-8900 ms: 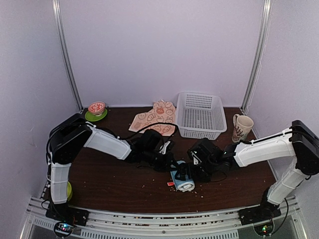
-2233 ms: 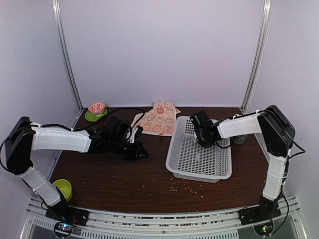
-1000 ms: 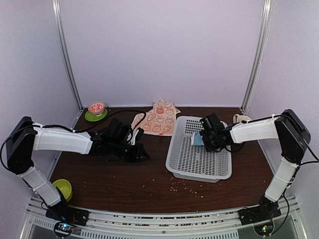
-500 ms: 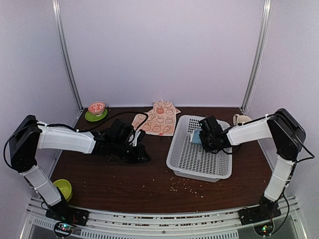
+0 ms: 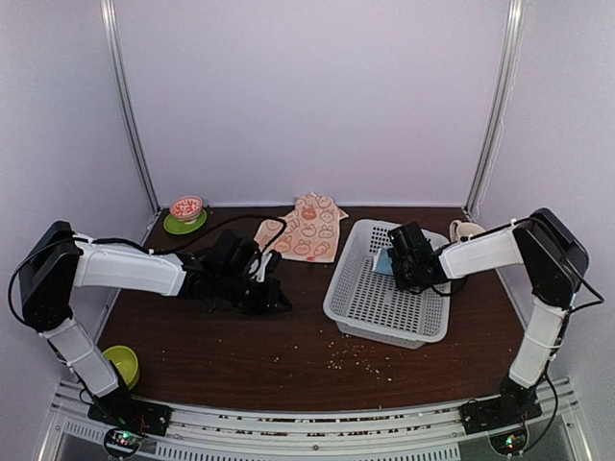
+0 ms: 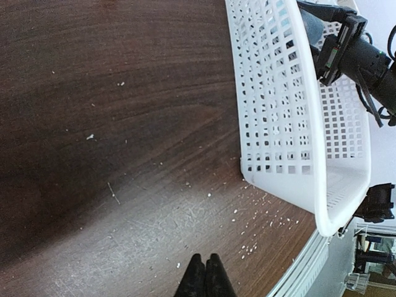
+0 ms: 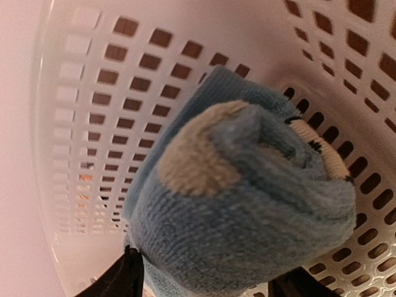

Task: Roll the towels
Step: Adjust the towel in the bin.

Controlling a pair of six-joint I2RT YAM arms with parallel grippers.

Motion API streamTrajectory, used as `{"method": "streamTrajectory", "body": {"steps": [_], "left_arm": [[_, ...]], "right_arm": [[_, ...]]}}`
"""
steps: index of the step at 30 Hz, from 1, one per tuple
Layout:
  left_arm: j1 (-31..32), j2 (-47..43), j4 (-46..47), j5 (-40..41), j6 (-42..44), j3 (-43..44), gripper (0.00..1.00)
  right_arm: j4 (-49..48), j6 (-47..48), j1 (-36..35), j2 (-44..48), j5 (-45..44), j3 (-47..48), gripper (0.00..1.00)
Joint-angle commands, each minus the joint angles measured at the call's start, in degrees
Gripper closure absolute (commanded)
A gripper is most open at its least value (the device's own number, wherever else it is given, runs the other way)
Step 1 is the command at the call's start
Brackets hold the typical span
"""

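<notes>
Two fingertips of the left gripper (image 6: 199,279) pressed flat together, nothing between them, hanging just above the bare dark table (image 6: 93,124). Pale crumbs (image 6: 250,247) scattered beside them. Near corner of the white basket (image 6: 309,161) close by, not touched.

On the right gripper (image 5: 404,257), fingers (image 7: 131,275) spread apart, one on each side of the rolled blue towel (image 7: 247,204). Cannot tell from the wrist view whether pressing the roll or merely flanking it. Roll lying inside the basket, toward its far left corner, against the perforated wall, a peach patch facing the wrist camera.

Left arm stretched low and long across the table from the left edge, wrist near the middle. Right arm folded at the elbow on the right, forearm reaching leftward over the basket's right rim, gripper dipped inside.

At the back of the table, just left of the basket, the cream towel (image 5: 307,230) with orange prints, lying flat and unrolled. Mug (image 5: 464,230) behind the right forearm. Small bowl (image 5: 186,206) on a green saucer (image 5: 175,227) at the back left.

Against the earliest view: blue roll then on open table between both grippers, now in the basket. Basket then at the back, now drawn toward the middle and turned. Against half a second back: little changed, basket's far end a touch further right.
</notes>
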State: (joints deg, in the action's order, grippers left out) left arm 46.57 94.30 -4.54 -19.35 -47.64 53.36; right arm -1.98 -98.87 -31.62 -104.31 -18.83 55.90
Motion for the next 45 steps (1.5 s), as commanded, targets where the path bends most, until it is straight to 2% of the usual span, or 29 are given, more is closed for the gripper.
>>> {"method": "streamTrajectory", "body": {"steps": [1, 5, 8, 12, 15, 17, 19, 23, 34, 39, 45], "left_arm": [[0.3, 0.3, 1.4, -0.6, 0.7, 1.6, 0.97], [0.2, 0.2, 1.2, -0.5, 1.4, 1.9, 0.97], [0.2, 0.3, 0.7, -0.4, 1.9, 2.4, 0.97], [0.2, 0.3, 0.4, -0.3, 2.5, 3.1, 0.97], [0.2, 0.6, -0.7, 0.6, 3.8, 4.5, 0.97], [0.2, 1.3, -1.6, 1.1, 4.7, 6.1, 0.97], [0.2, 2.1, -2.0, 1.1, 5.3, 7.9, 0.97], [0.2, 3.9, -2.1, 0.1, 5.4, 10.4, 0.97], [0.2, 6.2, -1.8, -0.6, 6.2, 12.0, 0.97], [0.3, 6.2, -1.4, -1.2, 6.2, 11.9, 0.97], [0.2, 5.5, -0.7, -1.3, 6.0, 10.7, 0.97]], "right_arm": [[4.0, 3.6, 0.4, 2.0, 0.6, 2.1, 0.27], [10.0, 8.0, 0.3, 5.0, 2.1, 4.2, 0.19], [14.7, 11.6, 0.3, 7.4, 3.3, 5.2, 0.16], [20.2, 18.2, 0.7, 11.0, 4.6, 7.4, 0.16], [26.6, 27.1, 1.5, 12.6, 3.1, 11.1, 0.16], [31.5, 31.2, 2.5, 12.1, 1.4, 14.2, 0.16], [32.4, 34.5, 4.4, 10.4, 3.5, 15.7, 0.16], [34.1, 37.6, 7.4, 5.6, 9.6, 18.4, 0.15], [36.5, 38.0, 8.5, 0.9, 7.9, 18.5, 0.17], [35.4, 36.4, 8.6, -1.5, 9.6, 18.5, 0.21], [29.2, 35.1, 8.5, -1.2, 12.0, 16.5, 0.41]]}}
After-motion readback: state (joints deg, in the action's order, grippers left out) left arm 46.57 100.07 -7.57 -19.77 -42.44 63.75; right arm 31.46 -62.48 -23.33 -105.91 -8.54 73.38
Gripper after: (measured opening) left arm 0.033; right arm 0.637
